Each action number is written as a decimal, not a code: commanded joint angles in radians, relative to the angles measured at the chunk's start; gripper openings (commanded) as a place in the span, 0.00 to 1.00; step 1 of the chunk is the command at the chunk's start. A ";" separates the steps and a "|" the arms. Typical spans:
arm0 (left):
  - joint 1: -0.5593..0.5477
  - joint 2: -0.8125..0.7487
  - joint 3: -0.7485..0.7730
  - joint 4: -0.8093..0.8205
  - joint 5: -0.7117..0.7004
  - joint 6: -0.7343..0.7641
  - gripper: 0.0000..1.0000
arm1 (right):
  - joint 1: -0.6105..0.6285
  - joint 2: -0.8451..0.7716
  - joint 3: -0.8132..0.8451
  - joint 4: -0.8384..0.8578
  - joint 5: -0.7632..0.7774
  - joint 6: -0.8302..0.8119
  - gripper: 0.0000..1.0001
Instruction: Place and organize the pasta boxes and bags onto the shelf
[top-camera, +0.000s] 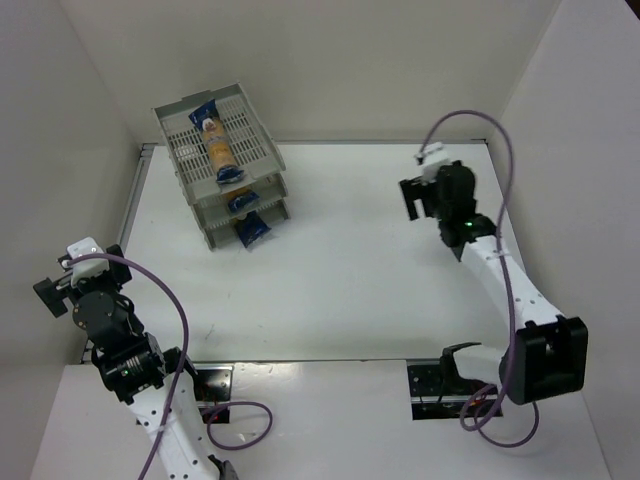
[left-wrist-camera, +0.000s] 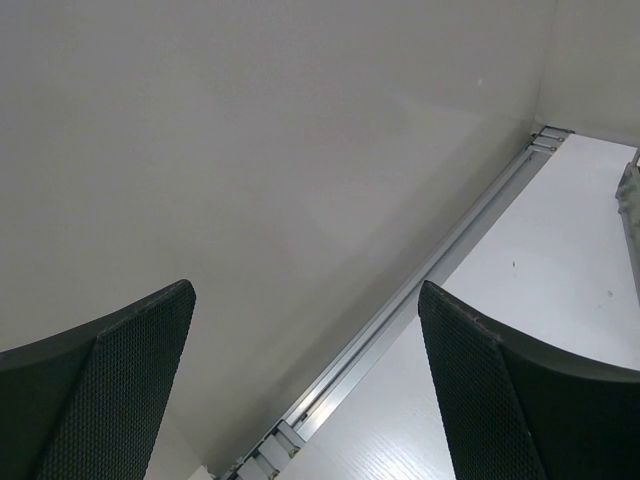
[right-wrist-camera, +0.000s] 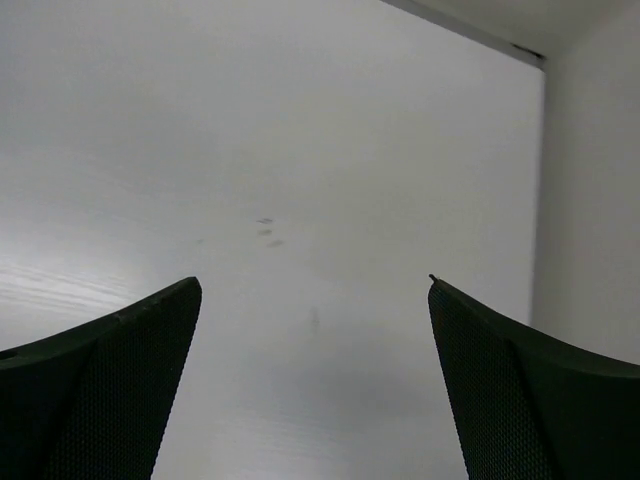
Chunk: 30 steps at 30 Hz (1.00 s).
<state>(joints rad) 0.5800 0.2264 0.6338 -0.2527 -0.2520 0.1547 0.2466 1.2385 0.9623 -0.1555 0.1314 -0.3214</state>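
Stowing looks finished to us: the shelf (top-camera: 258, 138) at the far left carries the three pasta bags (top-camera: 217, 145), one per tier. Our left gripper (left-wrist-camera: 305, 288), near left, and right gripper (right-wrist-camera: 314, 281), far right, hold jaws apart and empty; next, we judge, only straightening bags remains.

A smooth white rectangular tabletop (top-camera: 350, 290) was boxed in by three plain off-white panels: a left wall (top-camera: 60, 150), a far wall (top-camera: 350, 60) and a right wall (top-camera: 590, 150). A silver aluminium rail (left-wrist-camera: 395, 315) ran along the left wall's foot. Light was soft and even. A few small dark smudges (right-wrist-camera: 266, 232) marked the tabletop.
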 joint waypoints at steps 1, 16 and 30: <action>0.000 -0.012 0.000 0.043 0.023 0.003 0.99 | -0.181 -0.118 0.055 -0.113 -0.087 0.054 0.99; -0.043 0.196 0.211 -0.103 1.133 0.271 0.99 | -0.211 -0.281 -0.040 -0.124 -0.305 0.084 0.99; -0.426 0.588 0.430 -0.182 0.799 0.551 0.99 | -0.093 -0.108 0.073 -0.102 -0.262 0.041 0.99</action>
<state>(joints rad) 0.2047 0.7963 0.9306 -0.4862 0.5682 0.6857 0.1482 1.0962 0.9676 -0.2840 -0.1463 -0.2596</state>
